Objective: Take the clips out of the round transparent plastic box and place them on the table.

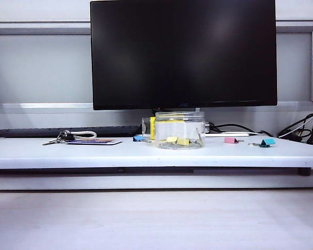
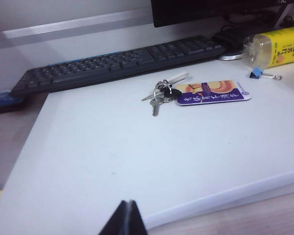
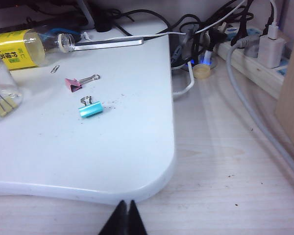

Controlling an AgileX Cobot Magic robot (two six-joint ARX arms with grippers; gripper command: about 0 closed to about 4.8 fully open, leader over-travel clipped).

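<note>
Clips [image 1: 178, 140] had not yet been touched: both grippers sat pulled back off the front of the table, well apart from the box, a likely rest pose ahead of any reach. The left gripper [image 2: 129, 219] showed only as dark fingertips pressed together, clenched on nothing, over the table's [image 2: 137, 161] near edge on the left side. Beyond it lay a bunch of keys [image 2: 158, 95] with a purple tag [image 2: 211, 92], then a keyboard [image 2: 117, 62] along the back, and far off a blue clip [image 2: 256, 72] beside the bottle [image 2: 277, 47] with its yellow label.

The right gripper [image 3: 123, 219] was likewise closed and empty, hanging just off the table's rounded right corner. Ahead of it a teal clip [image 3: 90, 109] and a pink clip [image 3: 73, 84] lay loose on the board; neither is part of the job. Past them, at the edge of that view, the box's [image 3: 2, 85] clear wall showed pale-yellow clips inside.

In the exterior view the box [image 1: 179, 130] stood upright at mid-table under the monitor [image 1: 183, 52], with the yellow clips resting on its floor. No arm appeared there. Judged from this, the task stood at its start; whether a lid closed the box could not be told. A lidded box would probably need one gripper to steady it.
</note>
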